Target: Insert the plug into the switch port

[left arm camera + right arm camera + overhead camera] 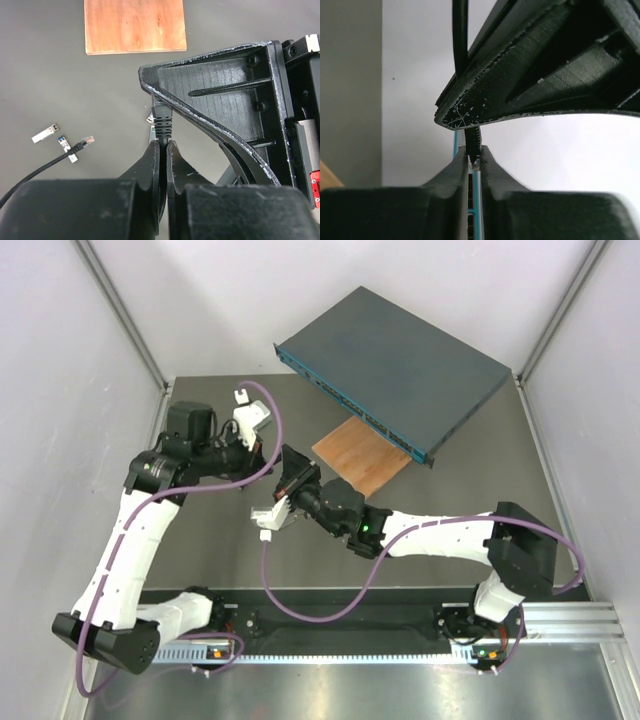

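The dark blue-grey switch [400,360] lies at the back, its teal port face [340,405] turned toward the arms. Both grippers meet in mid-table over the black cable. My left gripper [162,142] is shut on the cable just behind the ribbed black boot [162,120]. My right gripper [475,151] is shut on the pale plug [477,156] at the boot's end. In the left wrist view the plug tip is hidden behind the right finger [225,100]. A strip of teal ports [476,200] shows between the right fingers, farther off. In the top view the left gripper [270,460] faces the right gripper [291,482].
A brown wooden board [362,455] lies before the switch, and shows in the left wrist view [135,25]. The cable's other pale plug [87,140] and two small grey pieces [45,134] lie on the table. White walls enclose the table.
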Available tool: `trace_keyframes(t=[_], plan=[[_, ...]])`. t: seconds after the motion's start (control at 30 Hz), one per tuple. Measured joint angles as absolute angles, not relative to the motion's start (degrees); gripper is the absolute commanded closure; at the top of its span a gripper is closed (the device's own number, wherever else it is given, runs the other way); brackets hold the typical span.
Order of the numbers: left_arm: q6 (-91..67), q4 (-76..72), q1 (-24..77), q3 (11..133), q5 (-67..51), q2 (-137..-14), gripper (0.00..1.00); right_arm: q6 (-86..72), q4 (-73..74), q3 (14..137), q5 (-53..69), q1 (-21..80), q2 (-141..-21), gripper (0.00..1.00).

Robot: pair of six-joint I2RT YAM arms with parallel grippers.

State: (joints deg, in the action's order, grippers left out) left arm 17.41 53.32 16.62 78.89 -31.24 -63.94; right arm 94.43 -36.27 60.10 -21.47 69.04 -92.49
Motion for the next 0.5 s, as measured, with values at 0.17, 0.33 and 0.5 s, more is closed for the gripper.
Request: trace_keyframes(t=[0.17,0.33,0.5], plan=[[14.44,50.61,16.58,77.87,-29.43,-64.07,1.0,92.77,-35.66,60.64,-22.94,69.23,-92.53,0.3],[13.63,48.4,16.32,77.82,-26.24,-64.31,1.0,90.65,-34.33,61.12,-25.47,69.21,-92.14,0.06],[14.74,47.42,16.05,80.86,-24.03,-68.1,1.0,83.53,-25.06,60.8,-27.27,68.66,-87.5,0.02]])
